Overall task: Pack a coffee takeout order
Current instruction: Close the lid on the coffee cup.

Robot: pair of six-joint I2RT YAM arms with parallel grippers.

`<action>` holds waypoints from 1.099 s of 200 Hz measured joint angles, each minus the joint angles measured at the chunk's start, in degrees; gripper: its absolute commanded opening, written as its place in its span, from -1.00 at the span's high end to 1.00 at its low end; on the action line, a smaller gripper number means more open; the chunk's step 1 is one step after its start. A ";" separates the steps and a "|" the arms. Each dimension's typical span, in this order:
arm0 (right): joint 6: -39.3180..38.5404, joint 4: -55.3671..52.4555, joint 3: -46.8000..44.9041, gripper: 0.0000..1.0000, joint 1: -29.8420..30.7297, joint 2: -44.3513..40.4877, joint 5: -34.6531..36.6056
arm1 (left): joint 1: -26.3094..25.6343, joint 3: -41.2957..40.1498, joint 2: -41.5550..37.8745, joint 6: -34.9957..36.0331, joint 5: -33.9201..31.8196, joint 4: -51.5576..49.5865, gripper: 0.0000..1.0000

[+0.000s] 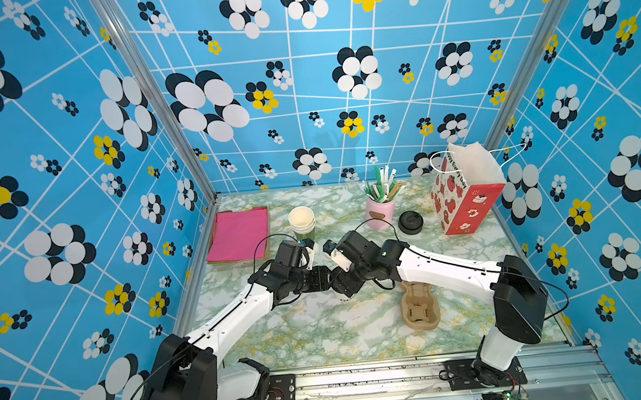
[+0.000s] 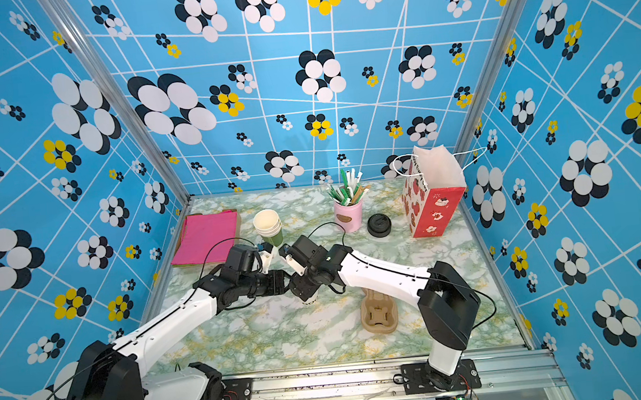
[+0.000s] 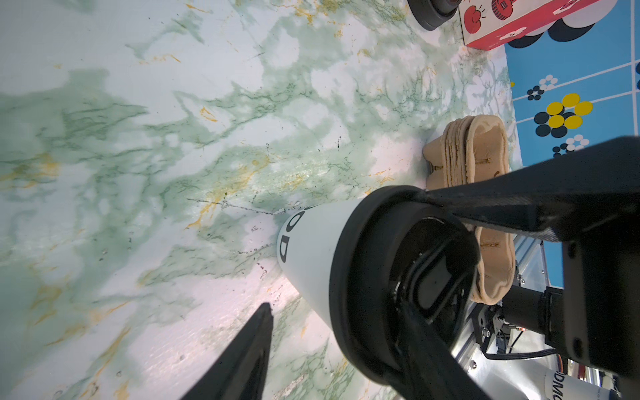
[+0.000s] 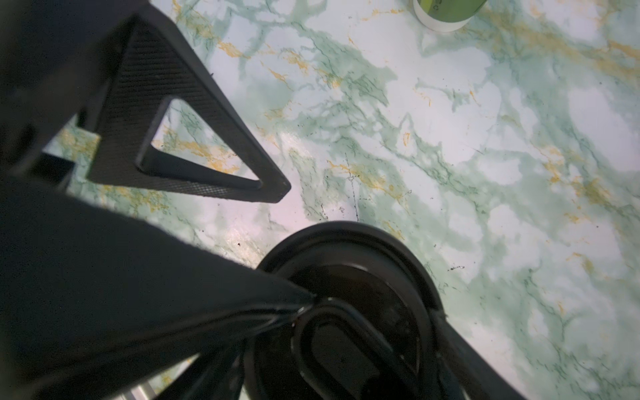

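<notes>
Lidded cup (image 3: 311,249) upright at table (image 3: 173,138) centre. Left pincer (image 3: 332,306) part shut, fingers astride cup, one clear of wall. Right pincer (image 4: 299,242) released, spread wide, one fingertip touching black lid (image 4: 363,259).

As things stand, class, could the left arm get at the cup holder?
Probably not directly. The right arm stretches over the far end of the holder, and the cup stands between the left arm and it. Only the near end shows uncovered.
</notes>
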 measured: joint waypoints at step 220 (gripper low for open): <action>1.05 1.60 -2.43 -0.98 0.09 -3.15 -1.11 | -2.21 1.92 -0.04 1.11 -4.85 -2.36 -0.17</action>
